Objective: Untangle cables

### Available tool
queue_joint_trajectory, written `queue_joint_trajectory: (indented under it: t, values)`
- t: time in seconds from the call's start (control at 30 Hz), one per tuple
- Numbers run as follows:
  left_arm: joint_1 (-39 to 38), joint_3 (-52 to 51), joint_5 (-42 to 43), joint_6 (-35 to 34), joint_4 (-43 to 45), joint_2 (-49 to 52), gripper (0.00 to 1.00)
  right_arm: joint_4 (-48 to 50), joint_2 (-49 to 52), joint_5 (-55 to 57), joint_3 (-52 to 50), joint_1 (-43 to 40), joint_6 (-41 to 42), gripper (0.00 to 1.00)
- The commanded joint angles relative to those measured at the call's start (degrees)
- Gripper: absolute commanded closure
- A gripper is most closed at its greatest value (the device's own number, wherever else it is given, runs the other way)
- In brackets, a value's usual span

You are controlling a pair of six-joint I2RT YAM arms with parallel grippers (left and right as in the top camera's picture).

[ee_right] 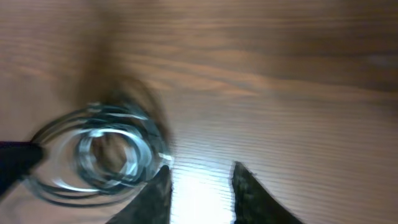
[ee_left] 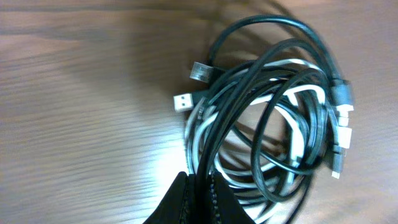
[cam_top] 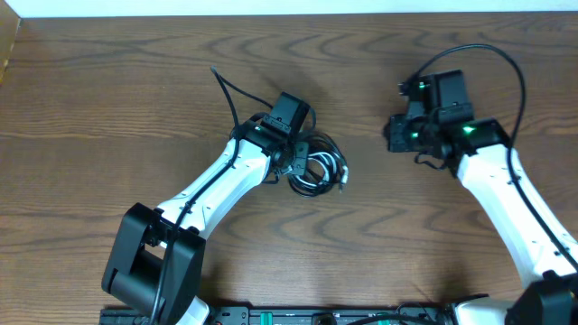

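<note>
At the bottom edge of the left wrist view, the left gripper (ee_left: 198,190) is pinched tight on a black strand of the cable bundle (ee_left: 273,124). Its fingers (ee_left: 180,205) are cut off by the frame, so only their tips show. Out from the grip, the black cable (ee_left: 267,23) and the white cable (ee_left: 306,93) wind round each other in overlapping loops hanging above the wooden table (ee_left: 74,112). Two USB plugs stick out on the coil's left side, a darker one (ee_left: 200,71) above a white-bodied one (ee_left: 182,101). Smaller connectors (ee_left: 343,127) sit at the right. Which plug belongs to which cord is hard to trace through the crossings.

From overhead, the bundle hangs near the table's middle, partly hidden under the left gripper. The right gripper (cam_top: 397,134) is well apart from it, off to the right. The right wrist view is heavily blurred. There the jaws stand partly apart, with bare wood between them and nothing held. The coil shows as a smeared ring to the left. A dark shape (ee_right: 15,163) at the left edge meets the ring but cannot be identified.
</note>
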Motion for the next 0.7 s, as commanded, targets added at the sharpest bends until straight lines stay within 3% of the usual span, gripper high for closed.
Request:
queue_joint_trajectory:
  t: [0.0,0.17,0.67]
  values:
    - [0.1,0.2,13.4,5.9,0.8,-0.4,0.93,0.2,2.9,-5.1,0.0,2.0,-1.4,0.62]
    - [0.1,0.2,15.9,8.2,1.1,-0.4,0.93,1.4,8.1,-5.0,0.0,4.0,-2.7,0.55]
    - [0.1,0.2,15.5,8.2,1.1,-0.4,0.92,2.2,19.2,-7.8,0.0,9.4,-4.0,0.52]
